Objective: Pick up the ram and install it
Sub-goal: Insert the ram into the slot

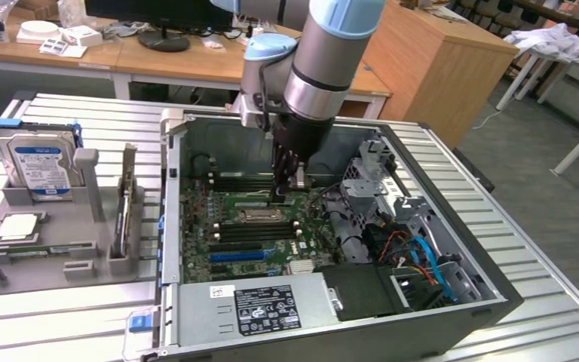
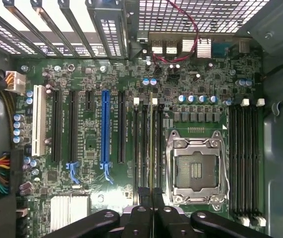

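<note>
Item: gripper, low inside your open computer case, jaws drawn narrow on what looks like the ram. You see the stick edge-on, lying along a memory slot beside the CPU socket. It is held upright, probably so its contacts meet the slot squarely.

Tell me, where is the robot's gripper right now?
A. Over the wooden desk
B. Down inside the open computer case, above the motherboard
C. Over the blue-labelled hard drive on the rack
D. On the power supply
B: the gripper is down inside the open computer case, shut on the ram just above the motherboard, beside the processor socket.
</note>
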Controlling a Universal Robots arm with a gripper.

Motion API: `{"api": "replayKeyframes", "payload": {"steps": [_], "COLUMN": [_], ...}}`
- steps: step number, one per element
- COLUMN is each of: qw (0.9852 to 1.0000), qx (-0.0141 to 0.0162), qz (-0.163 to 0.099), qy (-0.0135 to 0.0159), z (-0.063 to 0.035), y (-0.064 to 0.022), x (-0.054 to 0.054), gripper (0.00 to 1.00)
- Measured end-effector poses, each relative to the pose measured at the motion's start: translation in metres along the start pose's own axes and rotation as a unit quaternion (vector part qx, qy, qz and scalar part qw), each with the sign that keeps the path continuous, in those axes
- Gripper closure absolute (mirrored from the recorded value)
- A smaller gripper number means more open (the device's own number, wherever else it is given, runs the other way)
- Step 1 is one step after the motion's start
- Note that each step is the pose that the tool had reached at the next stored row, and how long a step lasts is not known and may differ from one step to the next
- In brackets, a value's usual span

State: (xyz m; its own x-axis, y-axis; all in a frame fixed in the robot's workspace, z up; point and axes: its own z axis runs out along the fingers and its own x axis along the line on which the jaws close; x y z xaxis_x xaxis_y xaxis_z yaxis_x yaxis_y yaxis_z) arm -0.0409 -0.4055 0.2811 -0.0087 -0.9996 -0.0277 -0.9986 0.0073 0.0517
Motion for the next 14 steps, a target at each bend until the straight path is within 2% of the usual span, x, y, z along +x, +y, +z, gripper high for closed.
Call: {"api": "replayKeyframes", "payload": {"steps": [5,11,12,14], "qw": [1.0,1.0,1.0,1.0], "qx": [-0.0007,-0.0008,-0.0004,0.0037], "qz": [0.0,0.0,-0.001,-0.004], "qy": [0.0,0.0001,0.0001,0.0], "z": [0.0042,0.0043,0.0044,0.0046], "y": [-0.0002,-0.0003,-0.0003,-0.0003], "x": [0.0001,0.0001,0.0001,0.0001], "gripper": [0.88,0.88,0.88,0.88]}}
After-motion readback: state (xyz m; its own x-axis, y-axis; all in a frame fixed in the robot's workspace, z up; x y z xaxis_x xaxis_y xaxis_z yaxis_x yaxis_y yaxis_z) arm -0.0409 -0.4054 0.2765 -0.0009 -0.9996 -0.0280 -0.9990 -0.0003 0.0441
